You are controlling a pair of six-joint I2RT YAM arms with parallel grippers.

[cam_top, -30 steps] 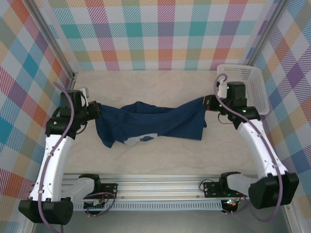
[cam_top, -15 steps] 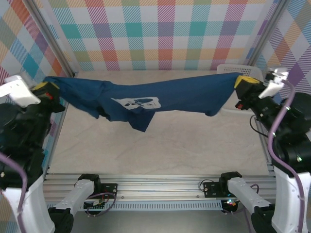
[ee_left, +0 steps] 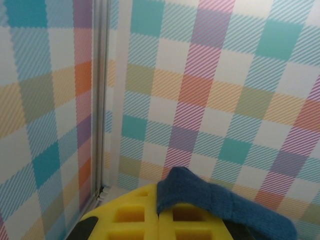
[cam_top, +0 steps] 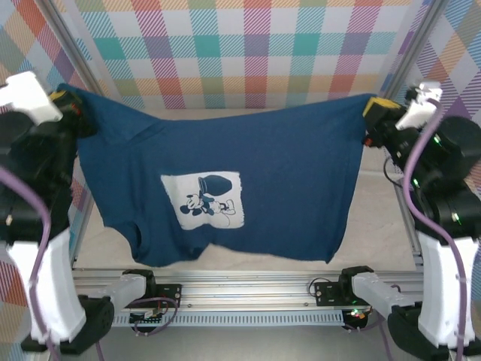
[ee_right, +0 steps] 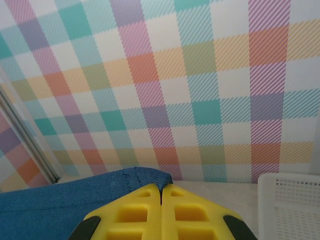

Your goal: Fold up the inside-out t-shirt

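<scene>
The inside-out t-shirt (cam_top: 285, 180), dark navy with a pale print (cam_top: 204, 201) of a cartoon mouse, hangs spread wide in the air above the table. My left gripper (cam_top: 69, 105) is raised at the far left, shut on one corner of it; in the left wrist view the navy cloth (ee_left: 210, 197) comes out between the yellow fingers (ee_left: 135, 215). High at the far right, my right gripper (cam_top: 373, 113) is shut on the opposite corner, and a seamed fold of cloth (ee_right: 75, 200) is pinched at my right gripper (ee_right: 161, 189). The shirt's lower edge hangs near the front rail.
A white basket (ee_right: 290, 200) stands at the back right corner of the table. Checked walls (cam_top: 248, 45) close in the back and both sides. An aluminium rail (cam_top: 248, 289) with both arm bases runs along the near edge. The pale tabletop (cam_top: 372, 226) shows beside the shirt.
Both arms have risen and moved apart with the shirt in them. The shirt went from a bunched length held up between the grippers to a stretched band, then to a flat hanging sheet with the print showing.
</scene>
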